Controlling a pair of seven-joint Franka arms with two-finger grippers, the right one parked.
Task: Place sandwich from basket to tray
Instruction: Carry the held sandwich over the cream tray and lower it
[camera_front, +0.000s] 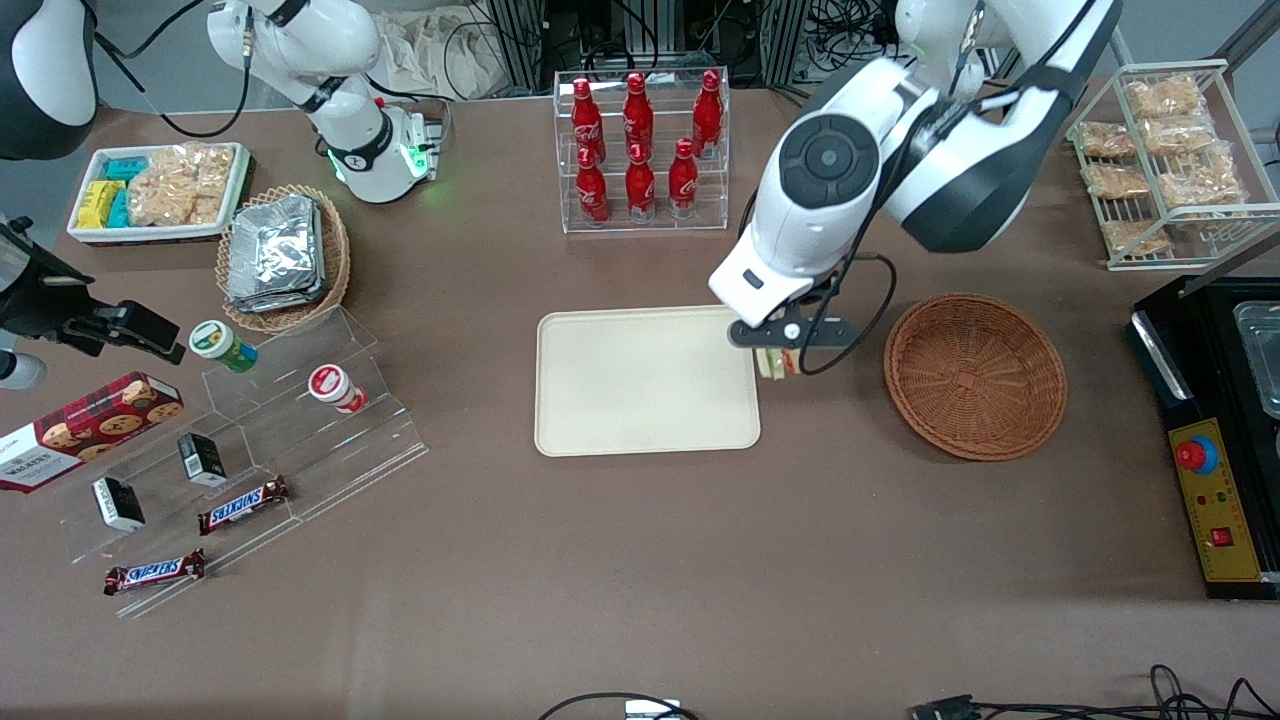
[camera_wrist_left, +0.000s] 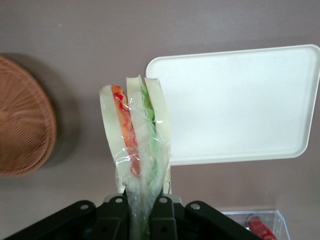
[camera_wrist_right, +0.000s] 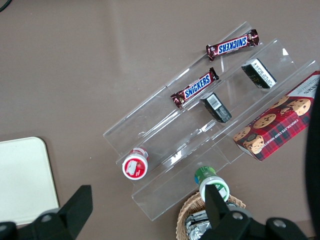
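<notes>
My gripper (camera_front: 778, 352) hangs above the table between the tray and the basket, just at the tray's edge, shut on the sandwich (camera_wrist_left: 136, 137). The sandwich (camera_front: 774, 363) is a clear-wrapped wedge of pale bread with orange-red and green filling, pinched by its wrap between the fingers (camera_wrist_left: 162, 212). The cream-beige tray (camera_front: 645, 380) lies flat with nothing on it; most of the tray (camera_wrist_left: 240, 102) shows past the sandwich. The reddish-brown wicker basket (camera_front: 975, 375) stands toward the working arm's end, with nothing in it. An arc of the basket (camera_wrist_left: 22, 120) shows in the wrist view.
A clear rack of red bottles (camera_front: 640, 150) stands farther from the front camera than the tray. A tan wicker basket of foil packets (camera_front: 280, 255), a clear stepped stand (camera_front: 250, 440) with snacks and a white snack tray (camera_front: 155, 190) lie toward the parked arm's end. A wire rack (camera_front: 1165, 160) and black box (camera_front: 1215, 430) sit past the basket.
</notes>
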